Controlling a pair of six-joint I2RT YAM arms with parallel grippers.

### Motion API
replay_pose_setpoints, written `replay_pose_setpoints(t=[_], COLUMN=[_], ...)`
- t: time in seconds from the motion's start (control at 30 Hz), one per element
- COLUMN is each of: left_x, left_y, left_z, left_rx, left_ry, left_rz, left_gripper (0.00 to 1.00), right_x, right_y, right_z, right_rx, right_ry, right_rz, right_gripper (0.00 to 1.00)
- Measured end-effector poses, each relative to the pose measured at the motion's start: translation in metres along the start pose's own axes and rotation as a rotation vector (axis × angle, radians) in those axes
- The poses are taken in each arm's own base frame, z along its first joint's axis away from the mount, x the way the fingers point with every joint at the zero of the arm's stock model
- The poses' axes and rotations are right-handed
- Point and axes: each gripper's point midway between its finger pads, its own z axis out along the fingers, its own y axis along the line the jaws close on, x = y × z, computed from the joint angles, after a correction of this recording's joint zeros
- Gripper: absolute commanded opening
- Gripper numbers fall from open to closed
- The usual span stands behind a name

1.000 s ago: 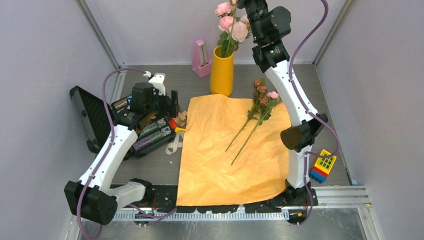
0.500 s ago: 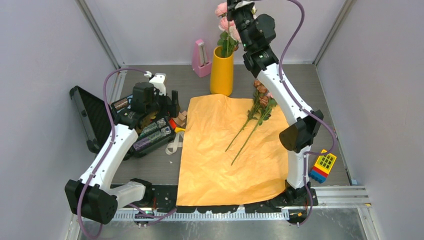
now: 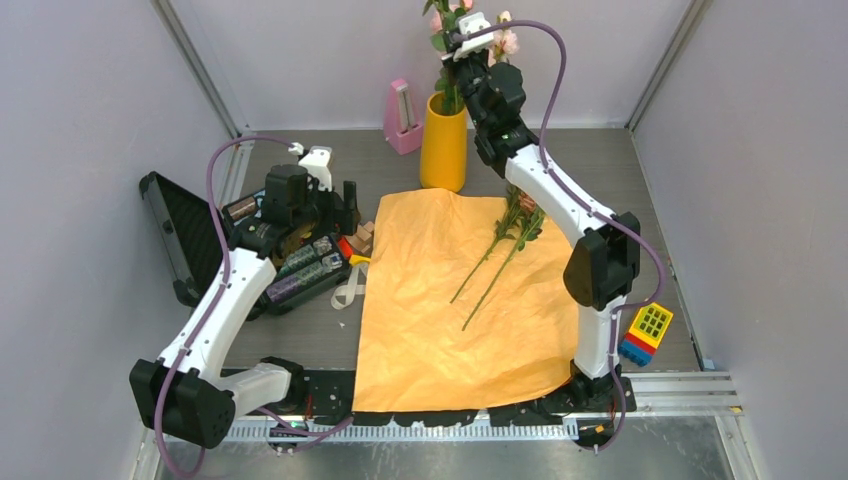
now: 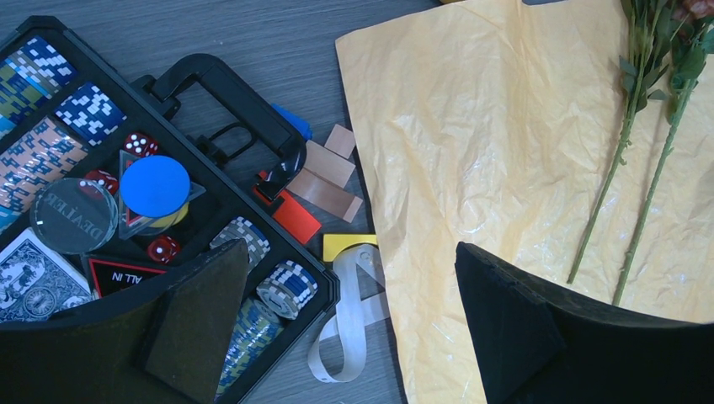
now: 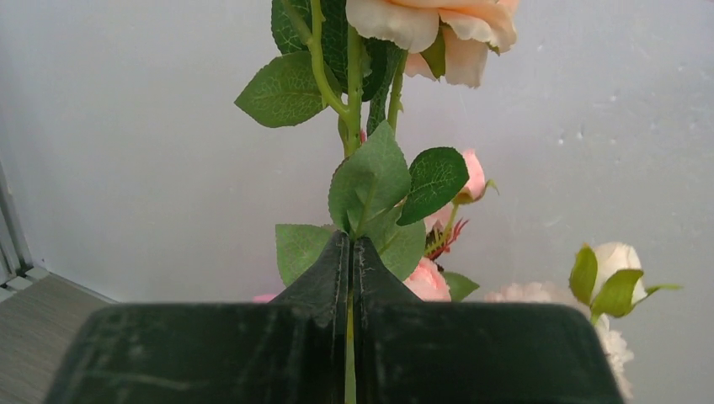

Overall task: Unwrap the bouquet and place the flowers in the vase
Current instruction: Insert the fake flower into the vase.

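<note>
My right tool (image 3: 468,32) is up at the top centre of the overhead view, directly above the vase (image 3: 444,140). On its wrist camera the tool (image 5: 351,252) has both fingers pressed together on a thin green rose stem (image 5: 349,126). The stem rises out of the pinch with leaves on both sides and a pale pink bloom (image 5: 429,23) at the top edge. More pink and cream heads sit blurred behind it at lower right. From above, greenery runs from the tool down into the mouth of the vase, which stands upright at the far end of the table (image 3: 300,340), just beyond the far edge of the orange paper (image 3: 440,300).

The paper lies spread flat in the middle of the frame. Two long-stemmed flowers (image 3: 500,250) lie on its upper right part, heads toward the vase and partly hidden by my right arm.

My left tool (image 4: 349,251) hangs spread wide with nothing between its fingers, at centre left of the overhead view. It hangs over the seam between an open poker chip case (image 4: 50,151) and the paper's left edge. A beige ribbon (image 4: 345,328) lies loose on the table there.
</note>
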Motion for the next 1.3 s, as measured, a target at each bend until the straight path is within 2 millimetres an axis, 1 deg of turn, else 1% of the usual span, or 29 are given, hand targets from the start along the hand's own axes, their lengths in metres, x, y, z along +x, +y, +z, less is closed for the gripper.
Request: replay_pose_setpoints(t=[0.07, 0.17, 0.43, 0.53, 0.77, 0.97, 1.3], left_x=[0.000, 0.000, 0.001, 0.001, 0.001, 0.001, 0.001], left_y=[0.000, 0.000, -0.001, -0.001, -0.002, -0.003, -0.003], left_z=[0.000, 0.000, 0.001, 0.001, 0.001, 0.001, 0.001], left_rx=[0.000, 0.001, 0.006, 0.007, 0.014, 0.015, 0.016], left_ry=[0.000, 0.000, 0.004, 0.004, 0.005, 0.005, 0.005], left_rz=[0.000, 0.000, 0.000, 0.000, -0.001, -0.001, -0.003], left_gripper=[0.96, 0.96, 0.96, 0.96, 0.96, 0.96, 0.96], right_x=[0.010, 0.019, 0.025, 0.031, 0.056, 0.065, 0.089], right_y=[0.000, 0.001, -0.002, -0.003, 0.000, -0.001, 0.005], right_z=[-0.005, -0.011, -0.025, -0.031, -0.040, -0.044, -0.056], right_rx=[0.008, 0.019, 0.054, 0.070, 0.085, 0.103, 0.114], right_ry=[0.016, 0.029, 0.027, 0.031, 0.073, 0.080, 0.122], right_rz=[-0.001, -0.001, 0.022, 0.032, 0.052, 0.066, 0.071], right_gripper=[0.00, 0.00, 0.00, 0.00, 0.00, 0.00, 0.00])
